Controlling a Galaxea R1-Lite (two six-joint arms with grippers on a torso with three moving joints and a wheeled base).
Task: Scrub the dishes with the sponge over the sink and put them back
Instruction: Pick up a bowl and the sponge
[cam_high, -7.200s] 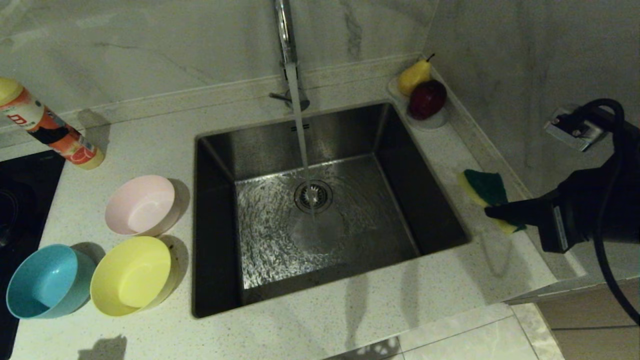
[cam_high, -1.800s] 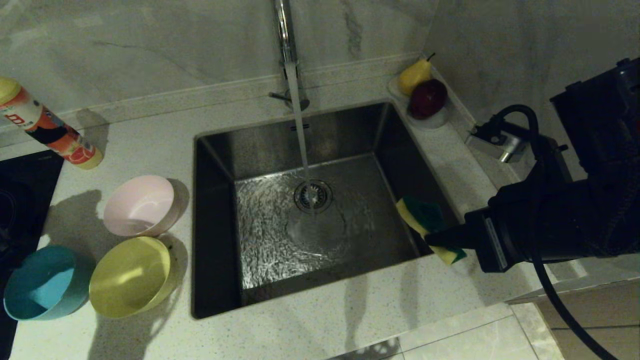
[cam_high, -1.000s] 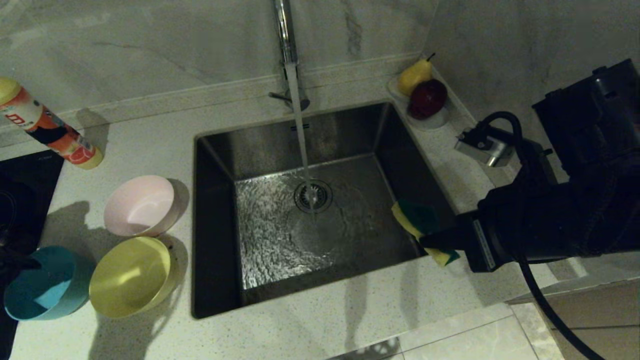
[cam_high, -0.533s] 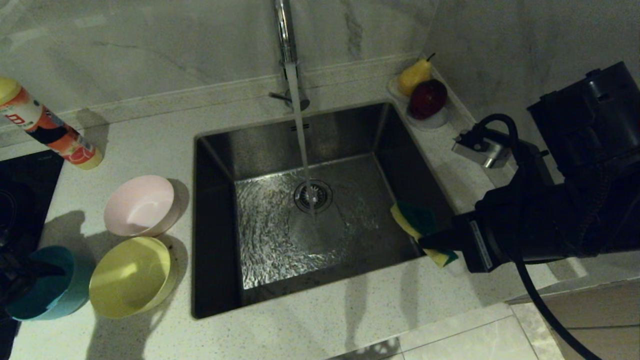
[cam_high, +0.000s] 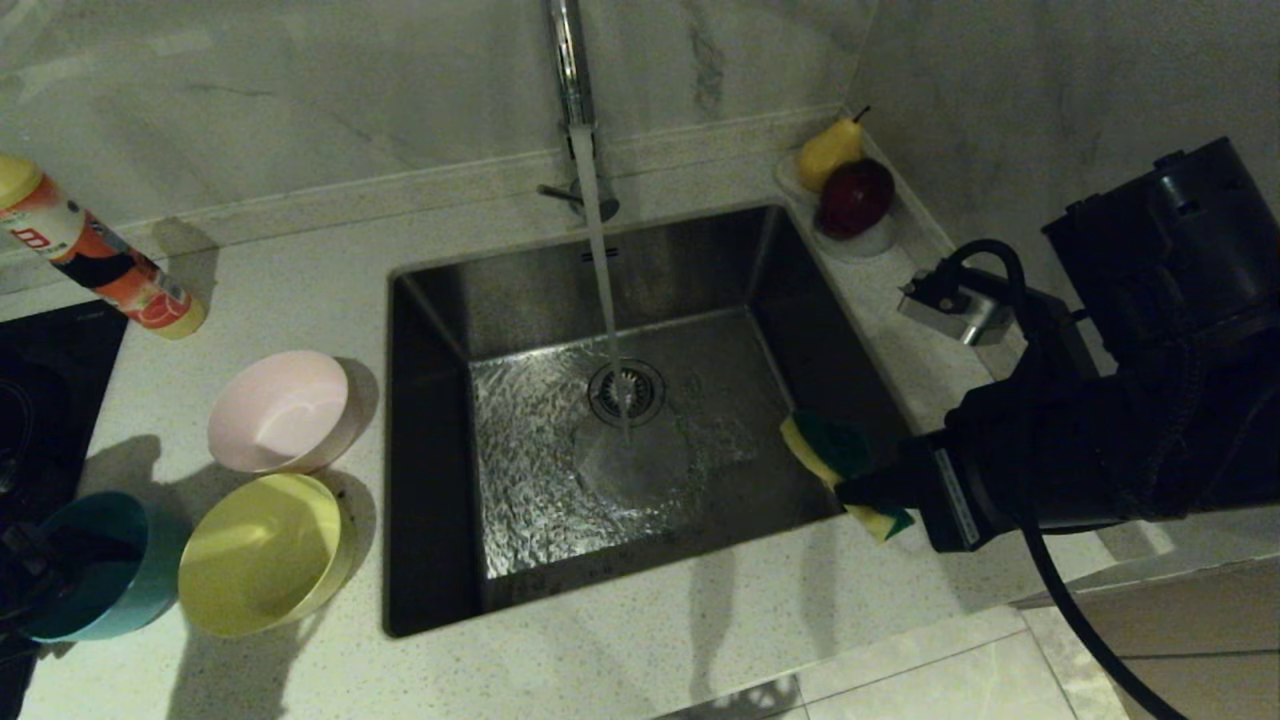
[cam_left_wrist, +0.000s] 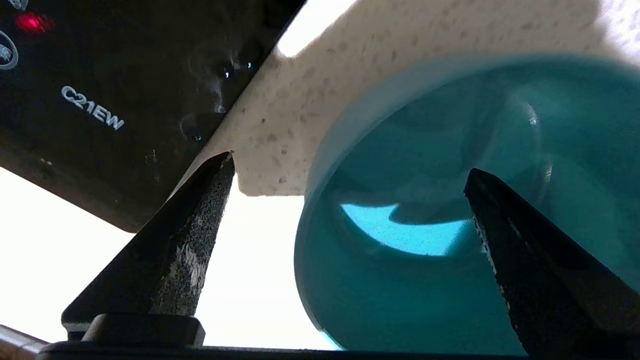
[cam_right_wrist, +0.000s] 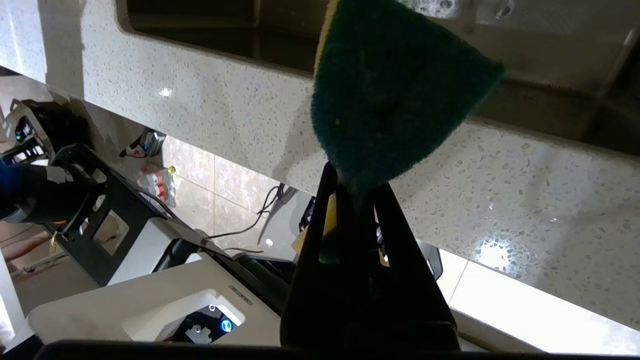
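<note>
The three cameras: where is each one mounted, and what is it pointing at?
Head view: on the robot's head, looking down at the sink and counter; the right arm shows, holding the sponge.
Left wrist view: behind the left gripper, whose open fingers straddle the blue bowl's rim.
Right wrist view: behind the right gripper, shut on the sponge beside the sink's edge.
Shared: the blue bowl appears in head and left wrist views, the sponge in head and right wrist views.

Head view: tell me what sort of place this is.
Most likely a home kitchen counter. A steel sink sits under a running faucet, a black cooktop lies beside it, and a fruit dish holds a pear and an apple in the corner.
</note>
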